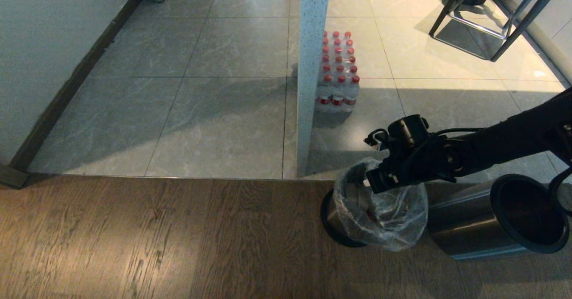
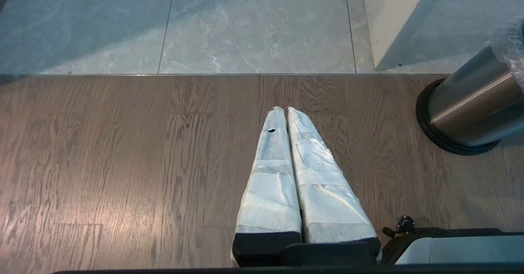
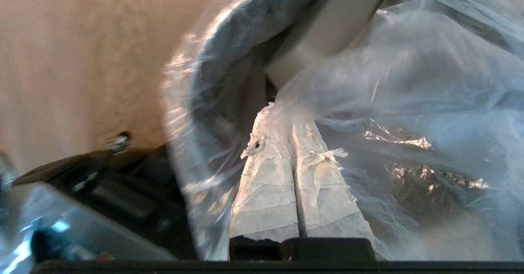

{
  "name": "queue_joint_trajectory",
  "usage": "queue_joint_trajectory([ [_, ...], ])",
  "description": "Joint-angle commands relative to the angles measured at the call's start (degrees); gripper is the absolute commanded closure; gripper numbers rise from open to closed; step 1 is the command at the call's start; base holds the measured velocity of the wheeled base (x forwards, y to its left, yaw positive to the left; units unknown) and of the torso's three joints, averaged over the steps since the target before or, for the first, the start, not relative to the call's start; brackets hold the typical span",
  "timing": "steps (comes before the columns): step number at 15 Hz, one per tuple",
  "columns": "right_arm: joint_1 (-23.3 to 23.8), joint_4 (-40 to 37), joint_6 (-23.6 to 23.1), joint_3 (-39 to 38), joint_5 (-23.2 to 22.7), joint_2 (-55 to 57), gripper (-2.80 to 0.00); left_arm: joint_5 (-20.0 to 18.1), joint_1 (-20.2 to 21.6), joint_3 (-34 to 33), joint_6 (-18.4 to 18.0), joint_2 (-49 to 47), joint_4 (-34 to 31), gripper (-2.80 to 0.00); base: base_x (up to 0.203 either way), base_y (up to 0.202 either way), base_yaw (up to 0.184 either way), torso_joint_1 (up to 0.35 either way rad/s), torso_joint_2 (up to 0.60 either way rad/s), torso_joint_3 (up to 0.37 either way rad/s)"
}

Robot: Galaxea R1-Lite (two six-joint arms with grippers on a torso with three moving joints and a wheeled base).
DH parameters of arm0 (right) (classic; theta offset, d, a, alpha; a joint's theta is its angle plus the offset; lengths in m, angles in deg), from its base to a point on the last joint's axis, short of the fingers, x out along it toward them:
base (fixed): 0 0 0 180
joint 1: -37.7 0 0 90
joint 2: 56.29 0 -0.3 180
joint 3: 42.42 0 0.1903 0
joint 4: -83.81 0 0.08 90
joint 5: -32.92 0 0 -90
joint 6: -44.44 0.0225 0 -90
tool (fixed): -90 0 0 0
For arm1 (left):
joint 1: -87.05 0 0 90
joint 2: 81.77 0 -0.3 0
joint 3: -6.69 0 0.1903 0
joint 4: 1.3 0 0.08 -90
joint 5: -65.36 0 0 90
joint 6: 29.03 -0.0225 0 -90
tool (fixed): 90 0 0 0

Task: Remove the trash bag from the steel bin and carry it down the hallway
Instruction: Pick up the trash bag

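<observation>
Clear trash bag, brushed-steel bin, red-capped bottles

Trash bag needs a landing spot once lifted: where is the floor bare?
Bare: wood planks left of the steel bin, and grey tiles between wall and pillar. Crowded: right of the trash bag, a second bin; bottle pack behind the pillar.

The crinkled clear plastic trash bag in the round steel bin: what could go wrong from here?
1. The right gripper pinches only a thin fold of the crinkled clear plastic trash bag; the film may tear or slip.
2. The bag drapes over the rim of the round brushed-steel bin, which might tip when pulled.
</observation>
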Motion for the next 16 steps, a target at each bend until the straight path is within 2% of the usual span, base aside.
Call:
queue_joint_trajectory([
  [1, -0.1, -0.2, 0.2, -0.1, 0.4, 1.6, 0.00, 0.0, 0.0, 0.0, 0.0, 0.0, 0.0, 0.00, 0.000, 0.000, 0.000, 0.000, 0.00, 0.000],
  [2, 0.0, -0.3, 0.2, -0.5, 0.4, 1.2, -2.80, 0.0, 0.0, 0.0, 0.0, 0.0, 0.0, 0.00, 0.000, 0.000, 0.000, 0.000, 0.00, 0.000],
  [6, 0.2, 0.2, 0.3, -1.1, 4.0, -0.5, -2.80, 0.0, 0.0, 0.0, 0.0, 0.1, 0.0, 0.00, 0.000, 0.000, 0.000, 0.000, 0.00, 0.000],
  [11, -0.1, -0.1, -0.1, -4.3, 4.0, -6.5, -2.80, 0.0, 0.0, 0.0, 0.0, 0.0, 0.0, 0.00, 0.000, 0.000, 0.000, 0.000, 0.00, 0.000],
  [13, -1.6, 0.0, -0.3, -6.0, 4.4, -7.7, -2.80, 0.0, 0.0, 0.0, 0.0, 0.0, 0.0, 0.00, 0.000, 0.000, 0.000, 0.000, 0.00, 0.000],
  [16, -4.5, -0.3, -1.6, -7.6, 8.0, -7.3, -2.80, 0.0, 0.0, 0.0, 0.0, 0.0, 0.0, 0.00, 0.000, 0.000, 0.000, 0.000, 0.00, 0.000],
])
